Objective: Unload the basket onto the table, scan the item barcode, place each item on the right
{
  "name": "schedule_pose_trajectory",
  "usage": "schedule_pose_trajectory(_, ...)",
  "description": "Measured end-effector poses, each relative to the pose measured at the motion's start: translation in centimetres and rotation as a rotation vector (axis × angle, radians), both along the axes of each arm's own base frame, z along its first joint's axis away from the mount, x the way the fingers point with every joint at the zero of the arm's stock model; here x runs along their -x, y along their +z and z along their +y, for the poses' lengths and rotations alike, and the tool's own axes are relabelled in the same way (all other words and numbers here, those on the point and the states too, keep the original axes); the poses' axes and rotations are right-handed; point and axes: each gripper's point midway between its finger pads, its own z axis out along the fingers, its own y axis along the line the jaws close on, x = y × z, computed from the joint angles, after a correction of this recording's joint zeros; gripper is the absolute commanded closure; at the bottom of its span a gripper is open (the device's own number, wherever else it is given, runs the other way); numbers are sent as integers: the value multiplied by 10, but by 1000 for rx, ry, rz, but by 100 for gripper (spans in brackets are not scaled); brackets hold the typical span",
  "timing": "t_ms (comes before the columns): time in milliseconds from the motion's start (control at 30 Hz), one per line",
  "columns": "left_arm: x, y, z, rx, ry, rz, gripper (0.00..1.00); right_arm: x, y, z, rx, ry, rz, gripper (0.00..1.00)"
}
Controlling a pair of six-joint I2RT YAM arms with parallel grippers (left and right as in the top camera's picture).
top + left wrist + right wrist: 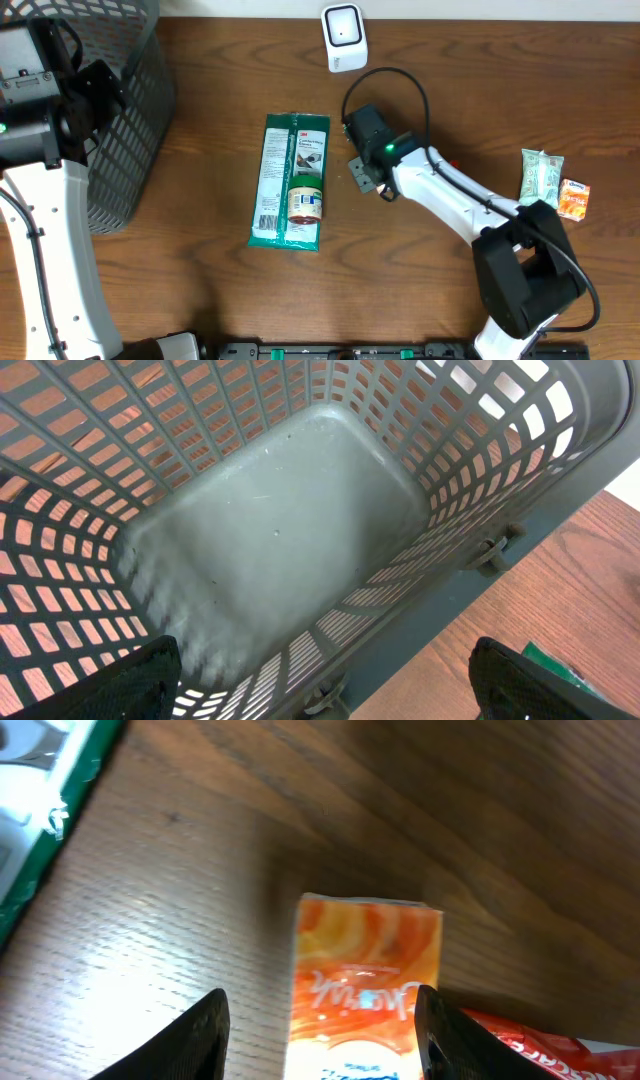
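The basket [300, 540], at ten o'clock on the desk [200, 300], shows nothing inside; the left hand [335, 680] hangs spread wide above it. The scanner [343, 38] sits at twelve o'clock. At two o'clock from the green pack [290, 180], the right hand [320, 1030] stands half-open astride the orange carton [368, 970], which lies ungripped on the desk. I judge nothing scanned yet: gripping, lifting and presenting are all left.

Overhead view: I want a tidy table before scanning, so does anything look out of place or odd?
One thing: a small jar lies on top of the flat green package at mid-table, covering part of its print instead of resting on the wood. Nothing looks spilled or damaged.
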Motion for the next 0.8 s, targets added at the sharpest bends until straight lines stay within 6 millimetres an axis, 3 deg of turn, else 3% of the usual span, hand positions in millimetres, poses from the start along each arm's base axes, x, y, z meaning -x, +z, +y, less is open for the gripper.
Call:
schedule_pose_trajectory(333,0,0,0,0,0,0,8,4,2,5,92,25,-59,50)
schedule_pose_trajectory(533,0,0,0,0,0,0,8,9,-14,-5,117,7,-76,53)
schedule_pose_trajectory(800,0,0,0,0,0,0,8,13,-32,-13,120,-9,-107,65)
